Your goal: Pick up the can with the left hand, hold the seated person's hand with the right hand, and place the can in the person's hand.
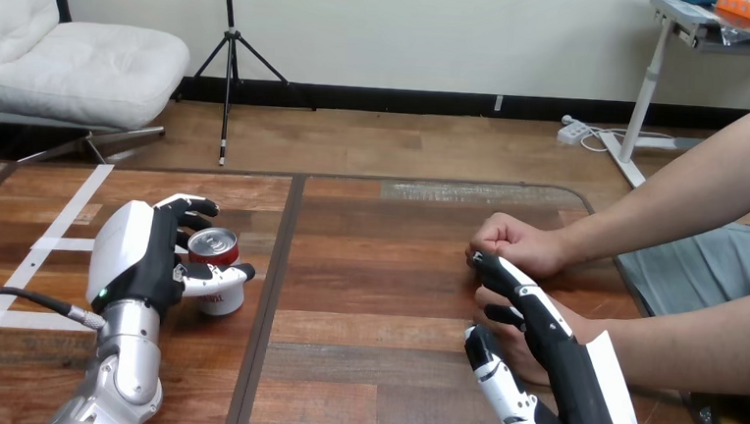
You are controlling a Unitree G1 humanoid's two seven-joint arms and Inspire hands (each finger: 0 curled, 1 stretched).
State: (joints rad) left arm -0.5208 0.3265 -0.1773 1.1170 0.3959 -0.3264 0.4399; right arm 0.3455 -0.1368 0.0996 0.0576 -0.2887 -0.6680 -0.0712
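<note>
A red and white can (pixel 217 283) stands upright on the wooden table (pixel 375 301) at the left. My left hand (pixel 137 252) is held open round it, fingers curled behind its top and the thumb across its front. At the right, the person's lower hand (pixel 512 346) lies on the table, and my right hand (pixel 576 392) reaches over it. The straight fingers (pixel 528 300) of that hand hover above the person's lower hand, with the thumb on the near side. The person's upper hand (pixel 517 245) is a fist resting just beyond my fingertips.
Both of the person's forearms (pixel 687 192) come in from the right edge. White tape strips (pixel 54 242) mark the table's left part, and a dark seam (pixel 273 294) runs down the table beside the can. A black cable (pixel 2 297) loops near my left forearm.
</note>
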